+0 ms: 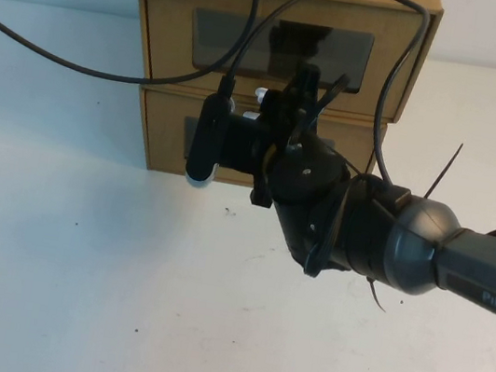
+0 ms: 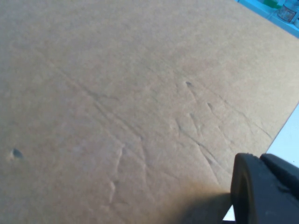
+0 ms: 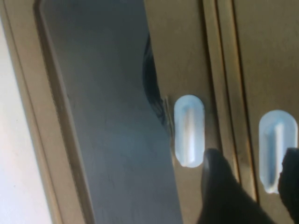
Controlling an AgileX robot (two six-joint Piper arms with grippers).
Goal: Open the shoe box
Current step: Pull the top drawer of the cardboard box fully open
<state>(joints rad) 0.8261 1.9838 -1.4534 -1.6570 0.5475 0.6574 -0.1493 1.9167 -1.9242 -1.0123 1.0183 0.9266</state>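
two stacked shoe boxes stand at the table's far edge, with two pale handles on their fronts. right hand reaches level, spread astride one handle, unclenched. left hand hovers over the top box, grip unclear.

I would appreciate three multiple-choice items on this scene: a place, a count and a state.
1. Where is the right gripper? A at the shoe boxes' front; B on the table's edge; C above the top box.
2. How many shoe boxes are stacked? A one; B two; C three.
3. The right gripper is: A shut; B open; C out of view.
1A, it faces their pale handles; 2B, one sits on another; 3B, its fingers stand apart beside one handle. The left gripper hangs over the top box's cardboard.
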